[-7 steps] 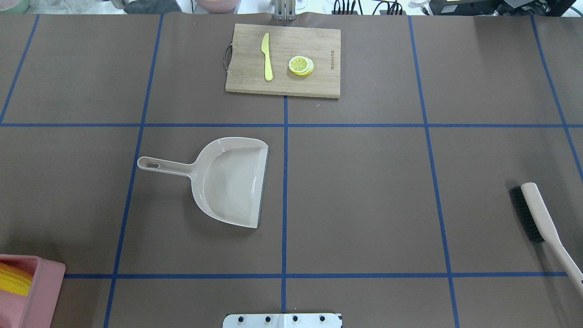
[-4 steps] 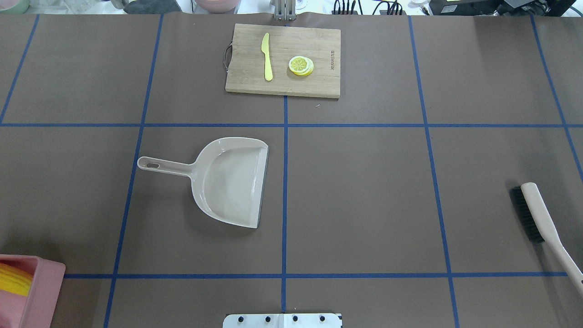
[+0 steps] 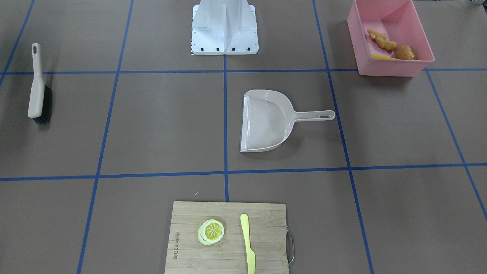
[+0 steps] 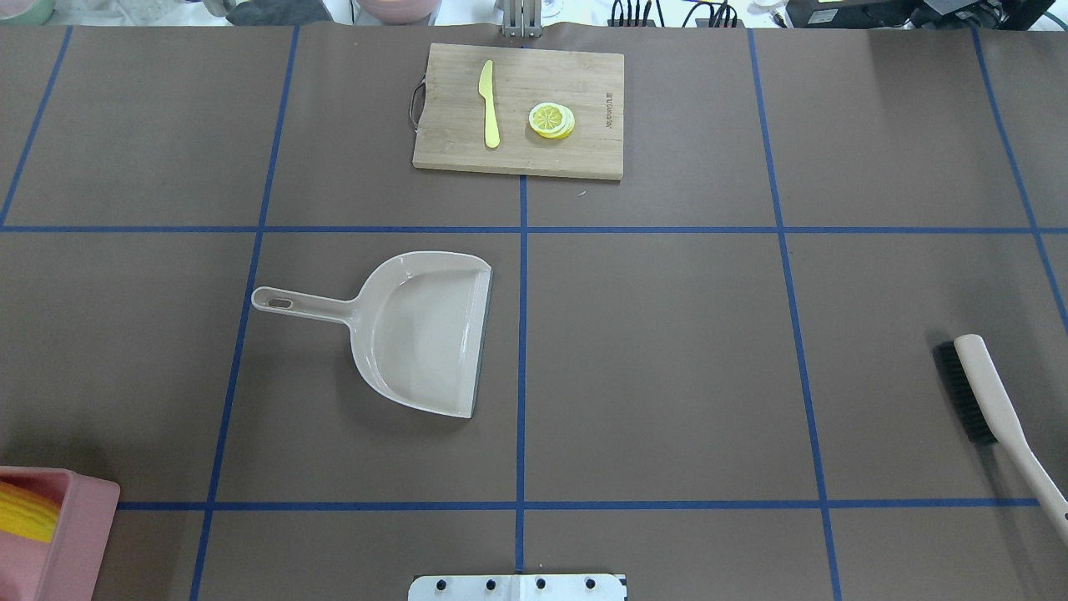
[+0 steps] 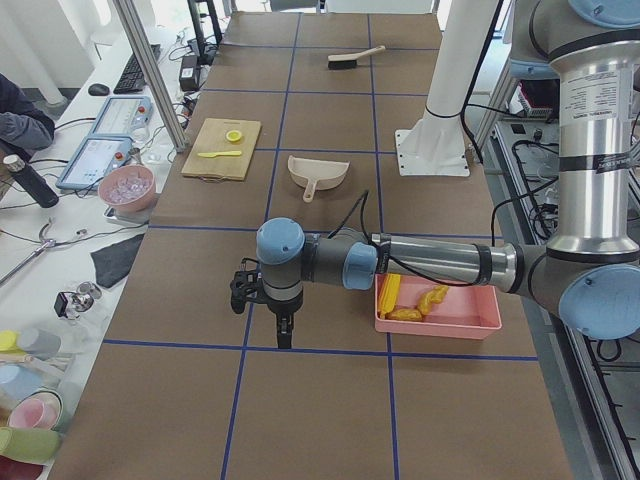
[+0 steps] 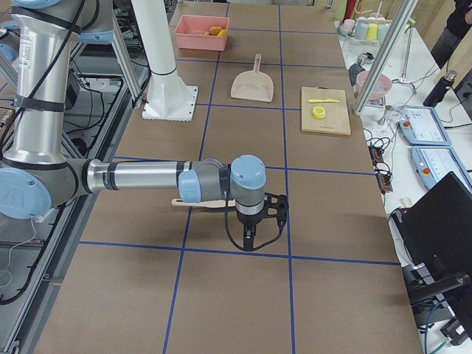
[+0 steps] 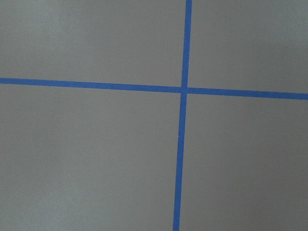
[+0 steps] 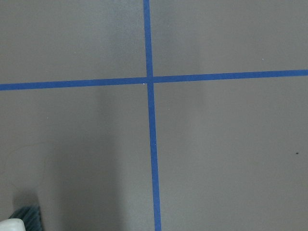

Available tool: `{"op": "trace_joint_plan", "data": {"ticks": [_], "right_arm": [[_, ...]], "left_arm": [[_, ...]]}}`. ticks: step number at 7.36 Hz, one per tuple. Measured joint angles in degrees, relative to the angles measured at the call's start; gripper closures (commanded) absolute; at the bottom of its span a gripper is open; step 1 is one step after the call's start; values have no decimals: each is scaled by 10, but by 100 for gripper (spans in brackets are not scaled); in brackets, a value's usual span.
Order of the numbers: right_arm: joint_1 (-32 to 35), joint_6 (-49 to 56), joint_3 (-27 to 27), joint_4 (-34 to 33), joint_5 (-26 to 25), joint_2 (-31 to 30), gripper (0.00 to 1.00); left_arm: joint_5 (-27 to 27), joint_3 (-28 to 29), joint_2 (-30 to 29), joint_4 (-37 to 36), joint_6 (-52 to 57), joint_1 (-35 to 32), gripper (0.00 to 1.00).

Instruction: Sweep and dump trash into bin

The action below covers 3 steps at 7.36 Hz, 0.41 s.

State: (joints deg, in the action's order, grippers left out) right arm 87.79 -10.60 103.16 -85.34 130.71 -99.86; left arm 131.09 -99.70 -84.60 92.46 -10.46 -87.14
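Observation:
The pink bin (image 3: pixel 392 65) stands at the table's near-left corner, also in the overhead view (image 4: pixel 82 534). In it lie the tan ginger root (image 3: pixel 379 39), the golden-brown potato (image 3: pixel 406 52) and the yellow corn cob (image 4: pixel 23 513). The beige dustpan (image 4: pixel 421 334) lies empty near the table's middle. My left gripper (image 5: pixel 283 335) hangs over bare table beyond the bin's left; it shows only in the exterior left view, so I cannot tell its state. My right gripper (image 6: pixel 248 240) hangs near the brush (image 4: pixel 993 401); I cannot tell its state either.
A wooden cutting board (image 4: pixel 450 100) at the far middle carries a yellow knife (image 4: pixel 489 104) and a lemon slice (image 4: pixel 551 120). The robot's white base (image 3: pixel 224 26) stands at the near middle edge. Blue tape lines cross the brown table cover.

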Motion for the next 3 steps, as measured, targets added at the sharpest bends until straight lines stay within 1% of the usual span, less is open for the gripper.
{"op": "trace_joint_plan", "data": {"ticks": [3], "right_arm": [[0, 0, -1, 0, 1, 0, 0]], "left_arm": [[1, -2, 17, 0, 0, 0, 2]]}}
